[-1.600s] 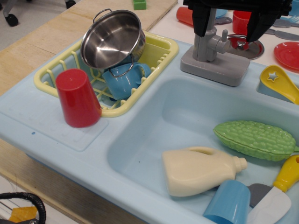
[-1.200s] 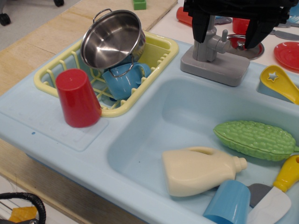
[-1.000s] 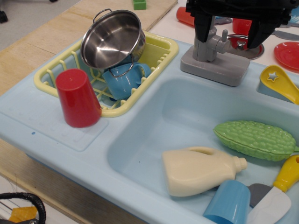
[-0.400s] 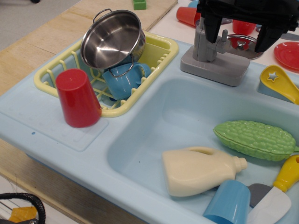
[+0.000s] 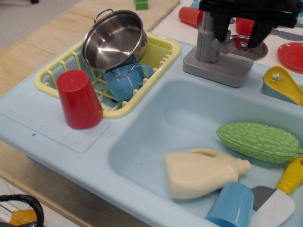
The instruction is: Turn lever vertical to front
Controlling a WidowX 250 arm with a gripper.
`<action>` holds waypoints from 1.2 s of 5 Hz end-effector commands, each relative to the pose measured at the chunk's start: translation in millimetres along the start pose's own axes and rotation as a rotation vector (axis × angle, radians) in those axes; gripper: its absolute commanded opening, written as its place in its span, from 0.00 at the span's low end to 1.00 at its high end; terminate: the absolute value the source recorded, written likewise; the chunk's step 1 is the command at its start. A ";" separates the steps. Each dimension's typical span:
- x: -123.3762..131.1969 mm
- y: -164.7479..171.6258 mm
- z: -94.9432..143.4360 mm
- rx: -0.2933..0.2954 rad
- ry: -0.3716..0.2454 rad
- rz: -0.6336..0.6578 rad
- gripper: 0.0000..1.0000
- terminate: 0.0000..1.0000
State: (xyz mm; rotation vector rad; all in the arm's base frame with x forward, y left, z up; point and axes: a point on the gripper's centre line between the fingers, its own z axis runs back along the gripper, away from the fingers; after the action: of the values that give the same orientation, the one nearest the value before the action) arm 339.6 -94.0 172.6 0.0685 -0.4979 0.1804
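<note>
The grey toy faucet [image 5: 207, 41] stands on its rectangular base [image 5: 215, 68] at the back rim of the light blue sink [image 5: 142, 156]. My black gripper [image 5: 239, 35] hangs over the faucet's right side with its fingers apart. The left finger [image 5: 221, 26] sits right beside the column, where the thin grey lever projects. The lever is hidden behind that finger. The right finger [image 5: 258, 30] is over the round silver disc [image 5: 246, 47]. The jaws are open and hold nothing.
A yellow dish rack [image 5: 163, 47] at the left holds a steel pot [image 5: 113, 38] and a blue cup [image 5: 125, 80]. A red cup [image 5: 78, 99] stands in front. The basin holds a green gourd [image 5: 258, 141], a cream bottle [image 5: 203, 172] and a blue cup [image 5: 232, 205]. A yellow scoop [image 5: 281, 82] lies at the right.
The gripper has shifted right along the faucet. Its fingers have come closer together, and the left finger now covers the lever that showed earlier.
</note>
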 end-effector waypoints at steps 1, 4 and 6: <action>10.7 -2.2 11.2 -0.020 -0.038 0.021 0.00 0.00; -23.4 18.5 14.0 0.036 0.116 0.201 0.00 0.00; -41.9 32.2 13.0 0.049 0.161 0.287 0.00 0.00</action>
State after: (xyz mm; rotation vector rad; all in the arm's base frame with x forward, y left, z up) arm 284.5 -72.1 146.6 0.0343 -0.2886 0.4836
